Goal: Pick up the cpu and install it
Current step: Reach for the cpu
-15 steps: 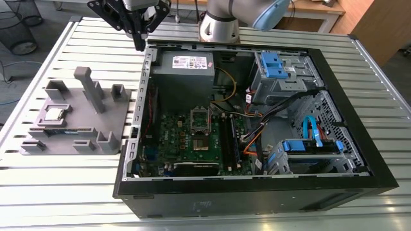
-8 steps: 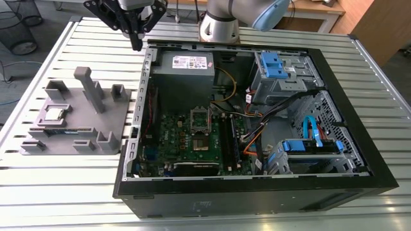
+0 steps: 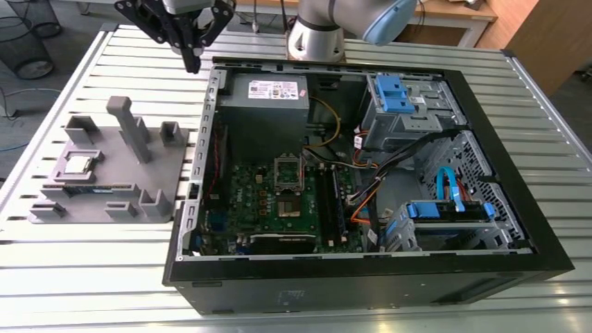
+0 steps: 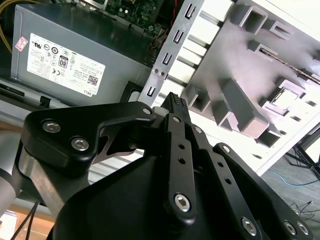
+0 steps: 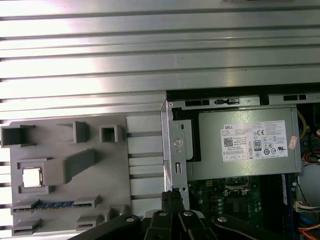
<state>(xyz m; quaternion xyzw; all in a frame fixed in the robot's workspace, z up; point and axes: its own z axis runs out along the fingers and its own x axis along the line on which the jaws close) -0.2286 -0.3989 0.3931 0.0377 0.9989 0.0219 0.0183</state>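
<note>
One cpu (image 3: 77, 164) lies near the tray (image 3: 171, 165) edge; closed pincer (image 3: 193, 66) well apart.

cpu (image 3: 77, 164) in holder tray (image 3: 163, 161), gripper (image 3: 191, 66) near case (image 3: 370, 274)

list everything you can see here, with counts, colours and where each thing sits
table: one, silvery slats, under everything
computer case: one, black, open, mid-table
holder tray: one, grey, on table, exterior view's left of case
cpu: one, silvery-grey, in a tray pocket
memory stick: one, green, in tray next to cpu
power supply: one, grey, inside case's far corner
motherboard: one, green, case floor
drive brackets: two, blue, inside case
arm: one, grey and blue, behind case
gripper: one, black, shut and empty, above case's far corner
</note>
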